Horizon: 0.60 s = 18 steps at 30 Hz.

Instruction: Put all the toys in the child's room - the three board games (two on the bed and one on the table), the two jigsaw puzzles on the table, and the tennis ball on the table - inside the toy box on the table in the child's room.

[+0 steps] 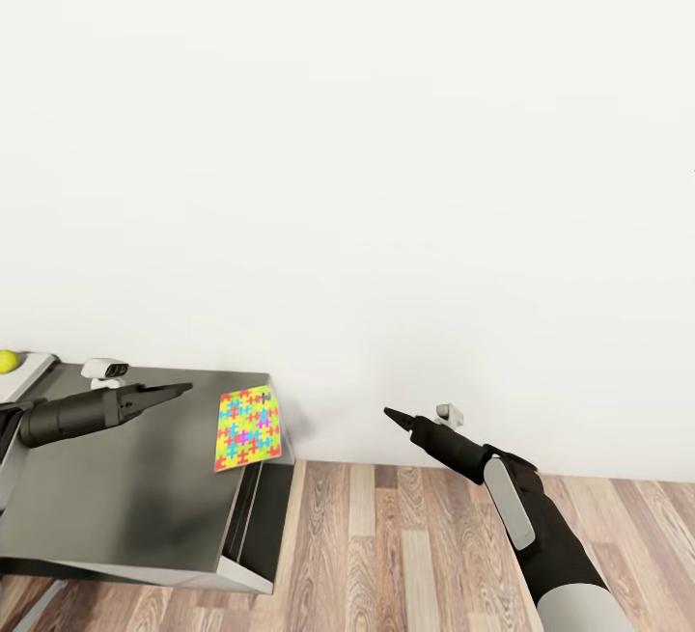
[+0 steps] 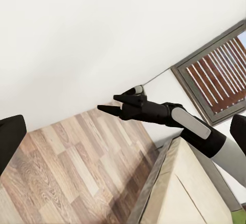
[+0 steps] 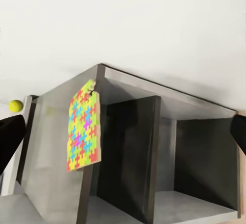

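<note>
Head view, jigsaw puzzle (image 1: 248, 427) on table (image 1: 125, 507)

No readable text, label, brand or number appears anywhere. The jigsaw puzzle (image 1: 249, 427) beside the left gripper (image 1: 183, 387) bears only coloured interlocking shapes.

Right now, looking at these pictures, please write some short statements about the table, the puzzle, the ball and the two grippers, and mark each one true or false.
1. The jigsaw puzzle lies on the table near its corner. True.
2. The left gripper holds the jigsaw puzzle. False: it hangs above the table beside the puzzle, with nothing between its fingers.
3. The tennis ball is on the floor. False: it rests on a raised pale surface at the table's far left end.
4. The right gripper is over the wooden floor, away from the table. True.
5. The puzzle is plain grey. False: it is multicoloured.
</note>
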{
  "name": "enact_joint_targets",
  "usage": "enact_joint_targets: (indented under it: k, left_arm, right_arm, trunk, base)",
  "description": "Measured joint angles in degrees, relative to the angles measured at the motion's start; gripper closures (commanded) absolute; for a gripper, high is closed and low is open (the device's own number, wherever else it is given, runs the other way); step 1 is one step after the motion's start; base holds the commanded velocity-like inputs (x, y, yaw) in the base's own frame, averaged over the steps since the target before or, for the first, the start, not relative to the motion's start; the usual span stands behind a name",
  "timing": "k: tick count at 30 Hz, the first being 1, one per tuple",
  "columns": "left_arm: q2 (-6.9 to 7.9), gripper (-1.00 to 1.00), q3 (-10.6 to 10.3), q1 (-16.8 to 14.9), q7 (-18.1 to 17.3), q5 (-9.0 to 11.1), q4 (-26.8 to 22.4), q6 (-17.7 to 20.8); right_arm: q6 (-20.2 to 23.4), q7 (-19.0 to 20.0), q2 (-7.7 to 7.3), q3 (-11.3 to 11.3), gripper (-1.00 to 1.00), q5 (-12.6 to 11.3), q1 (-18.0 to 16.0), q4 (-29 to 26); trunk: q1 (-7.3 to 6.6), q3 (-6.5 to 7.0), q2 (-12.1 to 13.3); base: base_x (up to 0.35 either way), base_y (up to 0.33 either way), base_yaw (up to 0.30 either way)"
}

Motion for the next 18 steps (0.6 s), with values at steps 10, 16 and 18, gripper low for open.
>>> enact_joint_targets:
  k: [10, 16, 18]
  left_arm:
    - [-0.02, -1.0, 0.0, 0.0, 0.0, 0.1, 0.1, 0.0]
    - [0.02, -1.0, 0.1, 0.0, 0.0, 0.0, 0.2, 0.0]
    - [0.04, -1.0, 0.1, 0.0, 0.0, 0.0, 0.3, 0.0]
  right_arm:
    - [0.0, 0.1, 0.0, -0.1, -1.0, -0.1, 0.0, 0.0]
    - [0.0, 0.1, 0.0, -0.1, -1.0, 0.0, 0.0, 0.1]
    - [0.0, 0.1, -0.02, -0.2, -1.0, 0.0, 0.0, 0.1]
  trunk:
    - [0.0, 0.96, 0.0]
    - [0.0, 1.53, 0.0]
    - [0.0, 1.72, 0.0]
  base:
    - [0.0, 0.0, 0.0]
    - [0.0, 0.0, 0.0]
    - [0.0, 0.0, 0.0]
